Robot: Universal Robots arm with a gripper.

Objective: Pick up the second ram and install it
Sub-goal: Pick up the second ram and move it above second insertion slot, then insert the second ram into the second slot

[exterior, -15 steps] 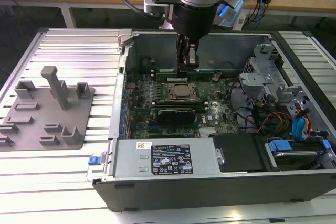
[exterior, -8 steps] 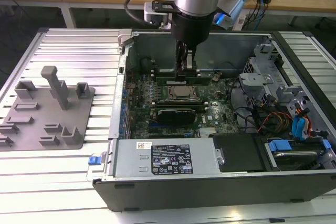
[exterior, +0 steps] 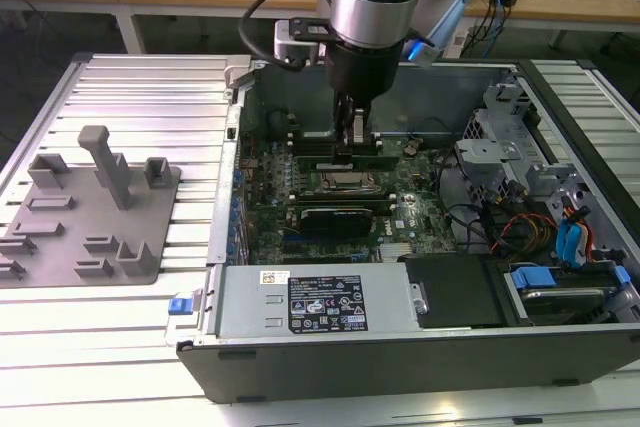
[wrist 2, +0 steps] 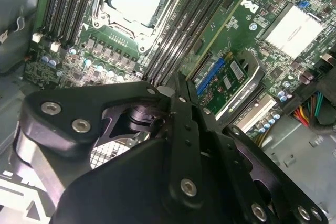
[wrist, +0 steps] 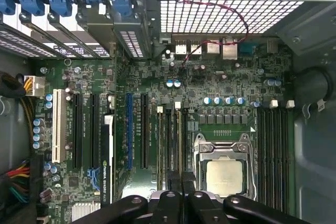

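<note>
Pushing straight down, no tilt, seems key imo: the pincer (wrist 2: 176, 83) is closed, tips near the middle of the ram (wrist 2: 219, 29), which lies along a slot just beneath it.

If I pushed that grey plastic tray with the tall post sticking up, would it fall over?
Probably not: the grey plastic slotted tray lies flat with a wide base, so it would likely slide. Its upright post looks small against that base. The ribbed metal table might snag it.

Ribbed metal table (exterior: 130, 97) carries an open computer case (exterior: 400, 367) and grey slotted tray (exterior: 60, 232)
</note>
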